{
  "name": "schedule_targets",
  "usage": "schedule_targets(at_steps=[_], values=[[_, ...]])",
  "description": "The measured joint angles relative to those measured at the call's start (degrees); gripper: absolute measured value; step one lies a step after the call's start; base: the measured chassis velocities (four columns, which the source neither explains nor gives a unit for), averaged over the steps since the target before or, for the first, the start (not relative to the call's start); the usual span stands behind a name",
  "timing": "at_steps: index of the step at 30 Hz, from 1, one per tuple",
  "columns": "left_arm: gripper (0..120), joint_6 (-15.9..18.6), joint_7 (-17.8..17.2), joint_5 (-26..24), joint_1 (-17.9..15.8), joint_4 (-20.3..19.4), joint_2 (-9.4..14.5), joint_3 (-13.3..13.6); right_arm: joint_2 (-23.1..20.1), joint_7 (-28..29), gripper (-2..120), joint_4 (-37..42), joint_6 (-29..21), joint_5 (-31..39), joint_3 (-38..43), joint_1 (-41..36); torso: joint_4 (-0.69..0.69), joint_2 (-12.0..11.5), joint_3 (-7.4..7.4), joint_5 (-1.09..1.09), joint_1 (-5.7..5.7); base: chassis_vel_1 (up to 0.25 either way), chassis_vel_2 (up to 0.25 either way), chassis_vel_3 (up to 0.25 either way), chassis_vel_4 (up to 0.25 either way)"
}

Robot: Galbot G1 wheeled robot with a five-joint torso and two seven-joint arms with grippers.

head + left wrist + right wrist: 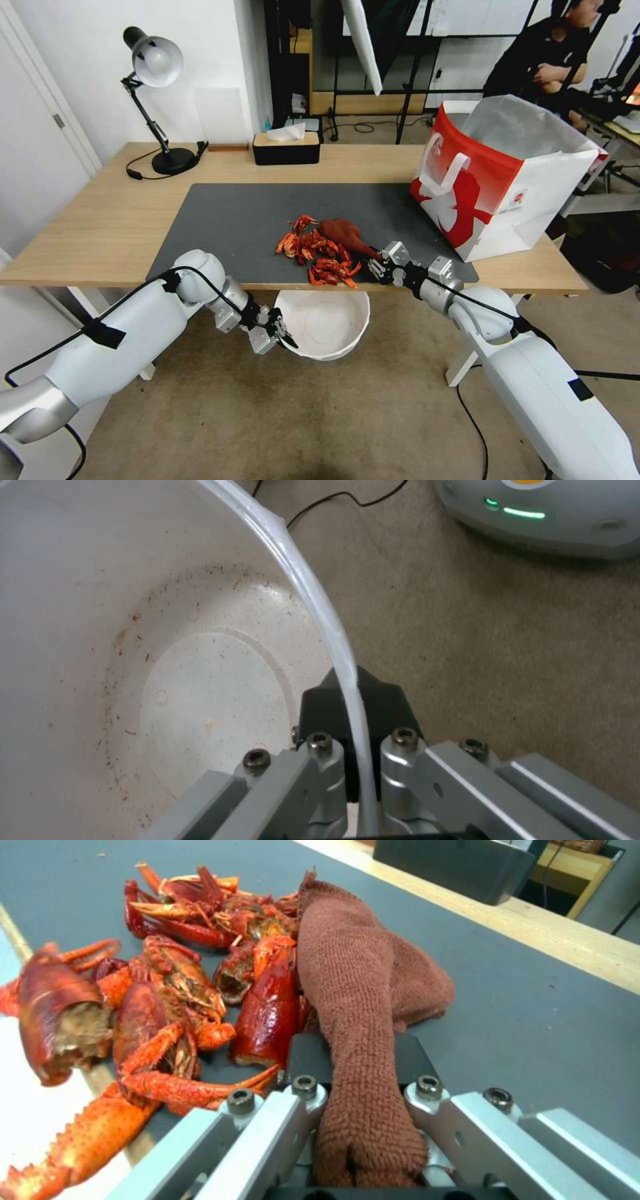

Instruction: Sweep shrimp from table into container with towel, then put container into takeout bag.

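Observation:
A pile of red-orange shrimp [320, 256] [167, 990] lies on the dark grey mat at the front edge of the table [100, 220], a few pieces overhanging it. My right gripper [375, 265] [353, 1065] is shut on the rust-red towel [343, 233] [360, 990], which lies against the pile's right side. Just below the edge, under the pile, my left gripper [283, 337] [352, 700] is shut on the rim of the white container [327, 323] [133, 670], whose stained inside is empty. The red-and-white takeout bag [500, 180] stands open at the table's right end.
A black tissue box [286, 148] and a black desk lamp [157, 100] stand along the table's far edge. The floor below is beige carpet [280, 413]. A person sits behind the takeout bag in the background.

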Motion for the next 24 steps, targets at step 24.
schedule_targets(at_steps=[24], values=[[0, 0.0, -0.08, -0.17, -1.01, 1.31, -0.4, 0.36, 2.05, 3.21, 7, 7.48, -0.94, -1.22, 1.5, -7.29, 0.0, -0.01, 0.0, 0.0, 0.0, 0.0, 0.0, 0.0, 0.0]])
